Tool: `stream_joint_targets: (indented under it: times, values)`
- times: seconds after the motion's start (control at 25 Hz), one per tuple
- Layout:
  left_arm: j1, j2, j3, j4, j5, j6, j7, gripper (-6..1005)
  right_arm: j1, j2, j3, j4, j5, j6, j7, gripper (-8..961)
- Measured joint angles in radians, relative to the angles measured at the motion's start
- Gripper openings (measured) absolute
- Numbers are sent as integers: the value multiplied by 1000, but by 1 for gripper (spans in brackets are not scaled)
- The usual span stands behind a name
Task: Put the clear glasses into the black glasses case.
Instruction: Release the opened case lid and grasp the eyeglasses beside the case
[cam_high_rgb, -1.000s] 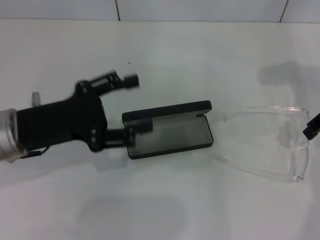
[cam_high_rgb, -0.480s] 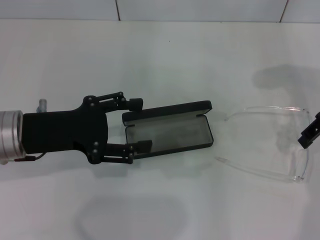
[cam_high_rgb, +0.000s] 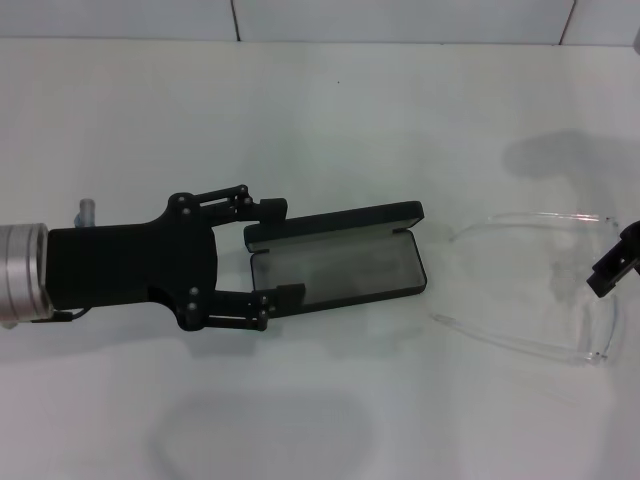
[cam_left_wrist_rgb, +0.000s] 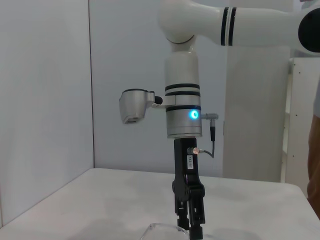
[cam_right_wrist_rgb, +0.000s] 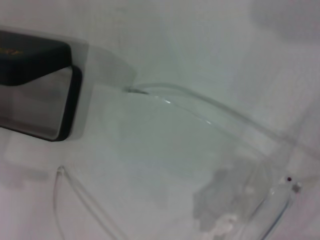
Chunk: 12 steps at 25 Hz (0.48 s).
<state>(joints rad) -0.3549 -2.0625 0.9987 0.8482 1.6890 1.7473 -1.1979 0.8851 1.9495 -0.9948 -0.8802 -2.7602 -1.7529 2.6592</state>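
Case: black glasses case (cam_high_rgb: 338, 262) lies open, empty, its end below the spread fingers of the left gripper (cam_high_rgb: 275, 251).
Glasses: clear glasses (cam_high_rgb: 545, 290) on the table, unfolded, under the right gripper (cam_high_rgb: 612, 268); fingers part open.
Remaining: grasp, transfer.

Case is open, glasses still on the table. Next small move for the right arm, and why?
Probably lower the right gripper onto the front of the clear glasses and close on it. The glasses lie unfolded on the table beside the open black glasses case, ungrasped, with the gripper right over them. The left gripper, open, hovers above the case's near end.
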Motion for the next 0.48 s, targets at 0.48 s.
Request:
stream_joint_targets:
  times: [0.48]
  values:
    - [8,-12,-2,-8,-4,-19,30,842,9,11,-2,39,-16,48,-2,652]
